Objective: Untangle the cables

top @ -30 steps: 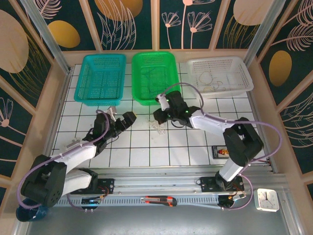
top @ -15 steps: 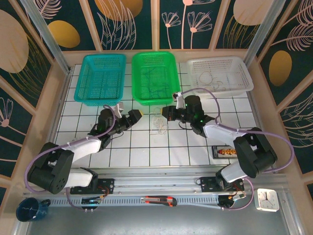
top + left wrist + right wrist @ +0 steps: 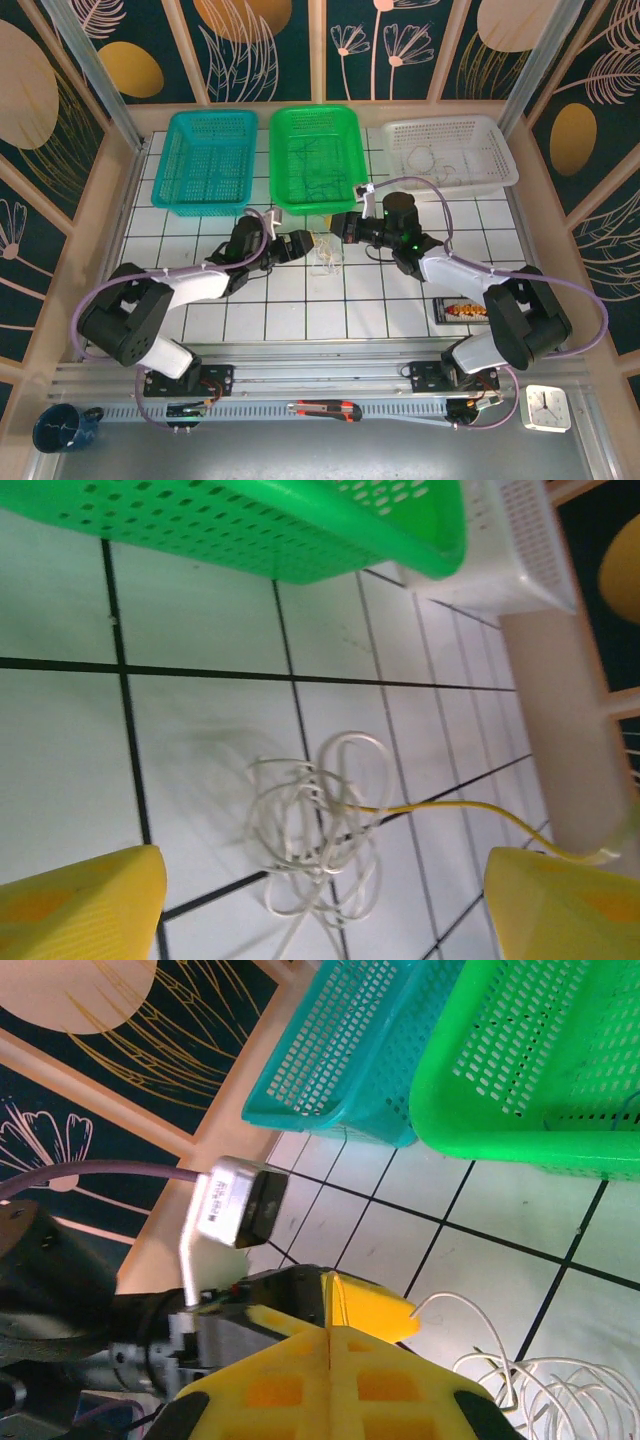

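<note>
White-tiled table (image 3: 250, 320) bears the action: the left gripper (image 3: 303, 244) has swung in, fingers (image 3: 80, 905) spread wide (though narrowing), facing the white tangle (image 3: 315, 830) lying on the tiles, while the right gripper (image 3: 342, 228), clamped shut, holds one yellow strand (image 3: 450, 807) stretched out of it, so separating looks underway.

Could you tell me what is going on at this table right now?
The robot has both grippers at a tangle of thin white cables on the tiled table, just in front of the green basket. The left gripper is open, its fingers spread before the tangle, not touching it. The right gripper is shut close by. A pale yellow cable runs out of the tangle; nothing is separated yet.
</note>
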`<action>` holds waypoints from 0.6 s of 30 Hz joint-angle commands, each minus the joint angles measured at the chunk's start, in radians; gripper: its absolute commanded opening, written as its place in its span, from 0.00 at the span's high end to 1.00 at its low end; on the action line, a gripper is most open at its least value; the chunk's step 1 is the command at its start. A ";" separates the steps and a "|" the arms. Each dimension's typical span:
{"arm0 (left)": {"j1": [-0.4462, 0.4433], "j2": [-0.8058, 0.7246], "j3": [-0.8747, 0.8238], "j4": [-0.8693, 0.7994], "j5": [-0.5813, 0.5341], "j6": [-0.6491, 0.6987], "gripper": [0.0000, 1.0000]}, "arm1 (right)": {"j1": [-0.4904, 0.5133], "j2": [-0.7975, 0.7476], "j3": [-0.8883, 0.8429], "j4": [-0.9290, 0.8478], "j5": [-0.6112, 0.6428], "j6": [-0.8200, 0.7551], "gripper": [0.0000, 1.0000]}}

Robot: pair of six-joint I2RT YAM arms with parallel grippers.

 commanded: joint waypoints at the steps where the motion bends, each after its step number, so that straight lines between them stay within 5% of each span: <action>1: -0.016 0.044 0.050 -0.049 -0.042 0.097 0.17 | -0.006 -0.045 0.019 0.019 -0.027 0.020 1.00; 14: -0.074 0.223 0.200 -0.012 -0.010 0.148 0.18 | -0.006 -0.073 0.019 0.006 -0.050 0.051 1.00; 18: -0.081 0.272 0.208 0.028 -0.003 0.125 0.30 | -0.006 -0.081 0.031 0.014 -0.069 0.072 1.00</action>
